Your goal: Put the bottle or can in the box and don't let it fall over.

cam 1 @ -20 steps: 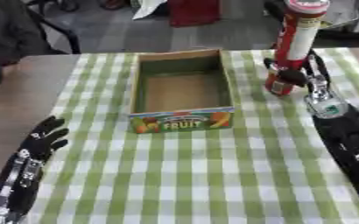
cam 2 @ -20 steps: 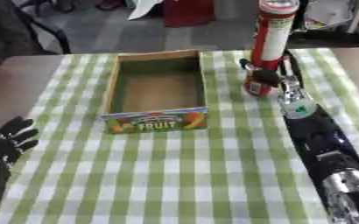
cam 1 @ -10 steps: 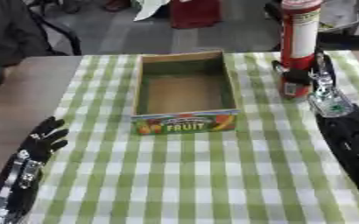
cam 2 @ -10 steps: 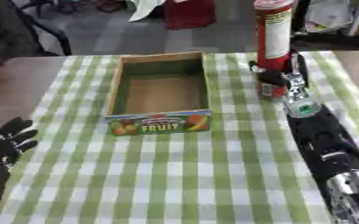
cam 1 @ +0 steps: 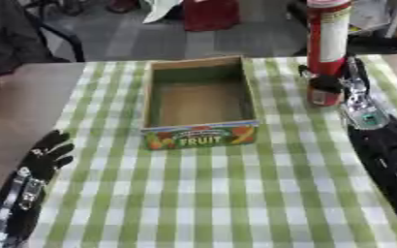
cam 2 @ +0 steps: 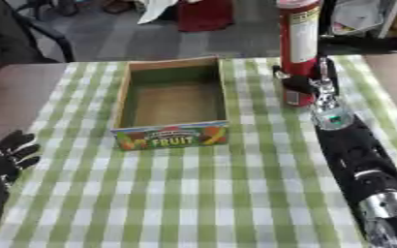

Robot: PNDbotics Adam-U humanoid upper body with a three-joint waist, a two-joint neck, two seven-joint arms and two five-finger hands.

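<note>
At the lower left of the checked tablecloth [cam 1: 236, 193], the left hand [cam 1: 45, 154] is held raised near the table's edge, its fingers relaxed and spread, nothing held; it appears to be kept out of the way, well apart from the work. Toward the middle, a shallow cardboard fruit box [cam 1: 200, 138] is set open side up, its printed end wall turned toward the camera. Nothing is seen inside it; only the bare brown floor and green inner walls are shown, so the placing is judged not yet done. To the right of the box and apart from it, a tall red can [cam 2: 297, 43] with a white label is held upright at the far right of the table. The right hand [cam 2: 308, 82] is wrapped round the can's lower part, fingers curled against the side facing the box, the forearm stretched back toward the lower right corner. Whether the base is touching the cloth or just lifted cannot be told. The low grasp is judged a risk with so tall a can, which would need to be kept vertical while carried over the box wall and set on the floor.
</note>
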